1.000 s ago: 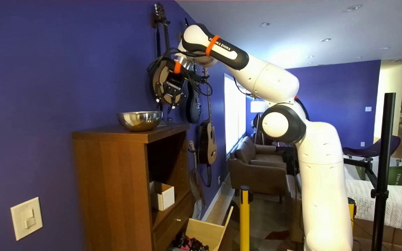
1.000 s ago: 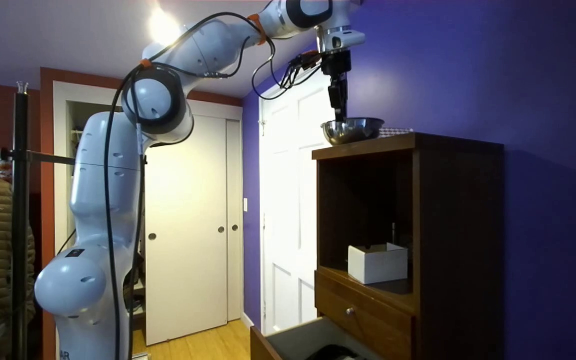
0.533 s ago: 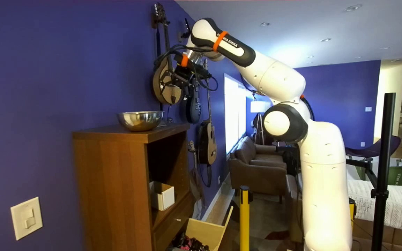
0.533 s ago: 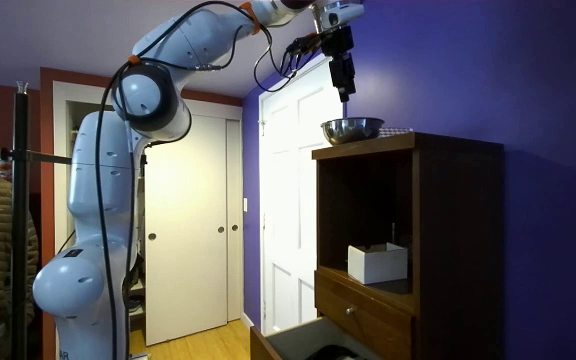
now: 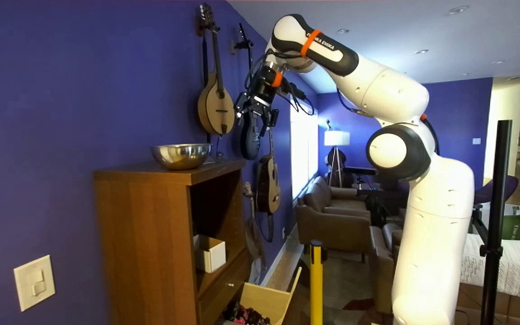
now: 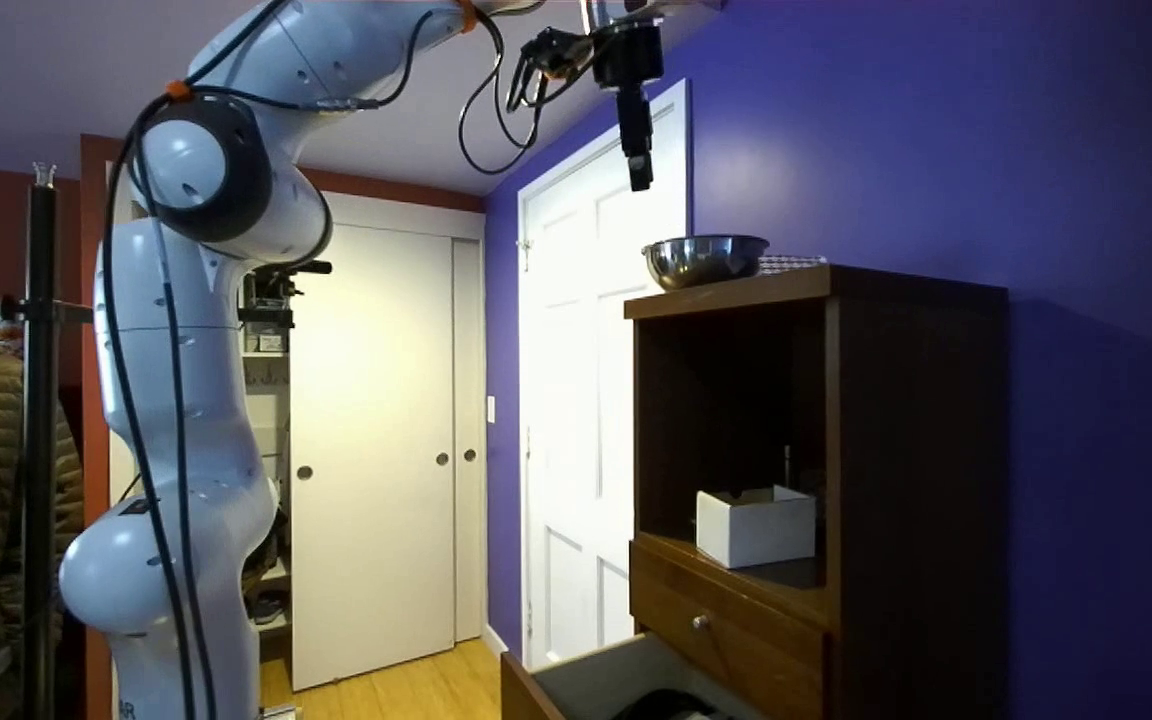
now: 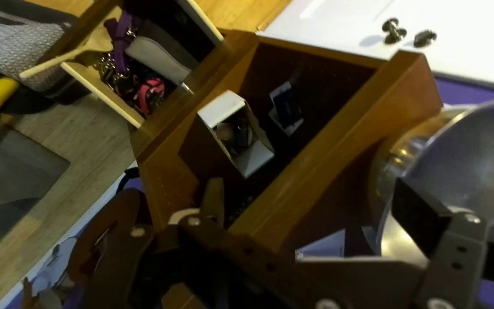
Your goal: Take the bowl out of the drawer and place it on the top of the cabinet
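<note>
1. Evidently the placing is done: the bowl [image 5: 181,158] stands upright on the flat top of the cabinet [image 5: 147,243], its rim looking level in both exterior views. Leave it be; a second grab would only risk tipping it.
2. Beside it lies a flat patterned item [image 6: 794,264]; whether the two touch I cannot tell, so fussing with the position seems unwise.
3. Its jaws spread wide and nothing between them, the gripper [image 7: 308,195] hangs higher than the bowl and apart from it, apparently out toward the cabinet's front. The wrist view shows a fingertip [image 7: 420,214] crossing the bowl's outline, but that is line of sight only.
4. So the step in hand, I judge, is a clean retreat. Rise first, then draw outward, leaving the jaws parted: closing them near so light-looking a bowl could hook the rim and drag it.
5. Stringed instruments [image 5: 216,110] hang beyond the gripper in an exterior view. Their depth from it is hard to read, so choose a path toward the room rather than sideways.
6. Below, the drawer [image 5: 266,300] stands open with straps [image 7: 121,47] inside. Nothing in the task asks for it to be pushed in; simply stay high, well off its front.
</note>
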Robot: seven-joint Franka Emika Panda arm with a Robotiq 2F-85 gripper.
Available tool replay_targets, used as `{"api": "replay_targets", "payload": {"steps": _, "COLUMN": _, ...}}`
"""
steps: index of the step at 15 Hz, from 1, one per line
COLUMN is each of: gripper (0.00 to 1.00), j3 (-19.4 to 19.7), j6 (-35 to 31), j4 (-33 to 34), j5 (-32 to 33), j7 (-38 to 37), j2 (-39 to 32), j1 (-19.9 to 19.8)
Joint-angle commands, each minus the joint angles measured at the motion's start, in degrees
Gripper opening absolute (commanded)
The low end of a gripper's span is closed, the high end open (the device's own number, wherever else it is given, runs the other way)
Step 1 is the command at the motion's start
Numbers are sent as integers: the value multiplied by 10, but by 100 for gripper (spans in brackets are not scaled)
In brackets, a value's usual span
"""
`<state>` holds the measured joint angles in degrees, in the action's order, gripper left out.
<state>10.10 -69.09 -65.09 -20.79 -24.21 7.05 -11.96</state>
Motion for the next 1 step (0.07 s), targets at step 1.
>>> {"api": "replay_targets", "payload": {"steps": 1, "gripper": 100, "j3": 1, "j6": 6, "j4": -28, "j5": -1, "j7": 27, "j2": 13, "j1": 0}}
